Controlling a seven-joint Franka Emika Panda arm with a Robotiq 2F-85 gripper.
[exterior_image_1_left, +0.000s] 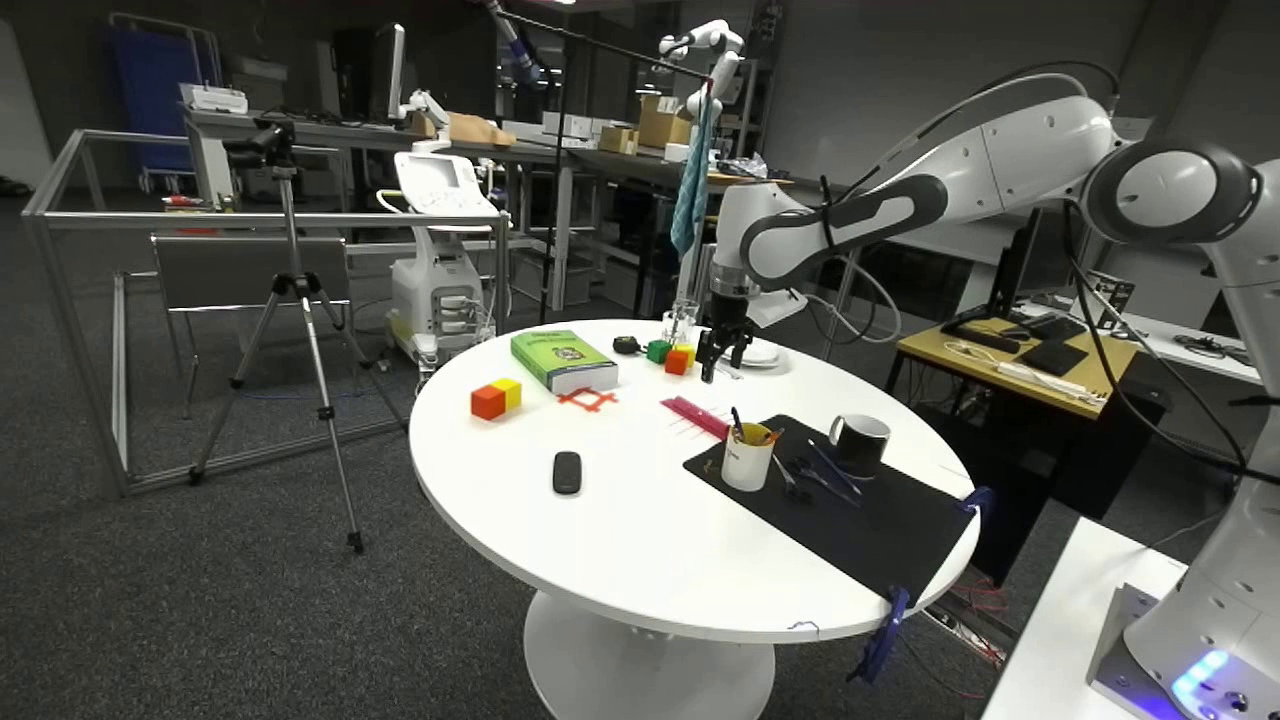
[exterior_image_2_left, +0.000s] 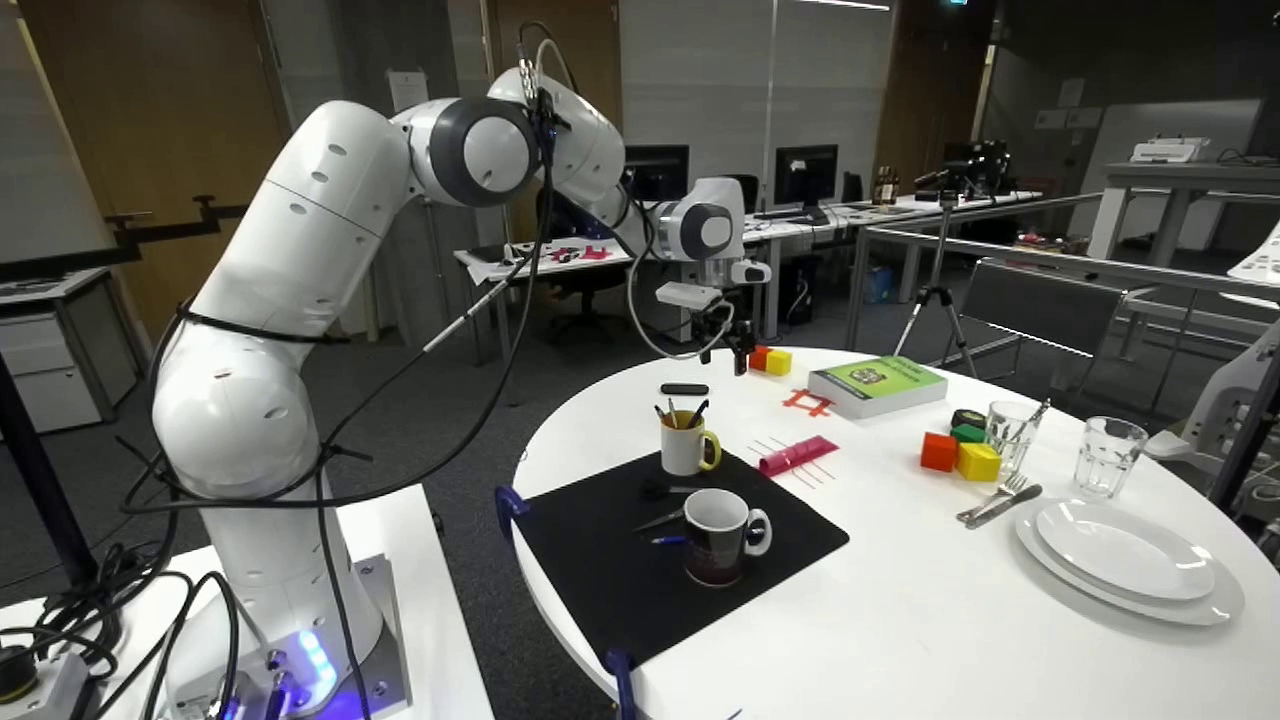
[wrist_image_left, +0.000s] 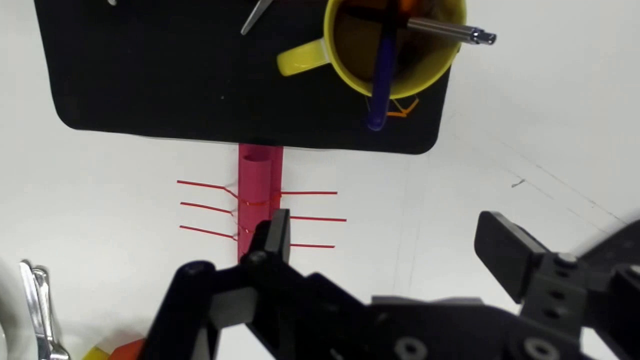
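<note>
Find pincer (wrist_image_left: 385, 220) spread wide, w/ white counter (exterior_image_2_left: 900, 640) & red wire ends showing betw. fingers (wrist_image_left: 280, 232). Hanging above counter in both exterior views, gripping nothing. Note pink piece (wrist_image_left: 256, 180) partly hidden by one finger in wrist view; lying on counter, w/ one end at edge of black mat (wrist_image_left: 175, 85) & w/ red wires (wrist_image_left: 311, 193) out both sides. Further out, see yellow-handled mug (exterior_image_2_left: 683, 450) upright on mat near corner, w/ pens (wrist_image_left: 383, 80) poking past rim. Also on mat, darker mug (exterior_image_2_left: 712, 550). Beyond, log green book (exterior_image_2_left: 880, 380), red cube (exterior_image_2_left: 938, 452), plates (exterior_image_2_left: 1125, 550).

Handling (judgement): if lowering, go slow & straight; ref. exterior views for ht., given poor depth cue from above. Swing wide of pens, as likely snag pts. Near pink piece, allow room for wires, prob. thin & easily bent. Square fingers up before any approach, rather than reach in at an angle; w/ so wide a gap, check clearance at both fingers, esp. on mug side.
</note>
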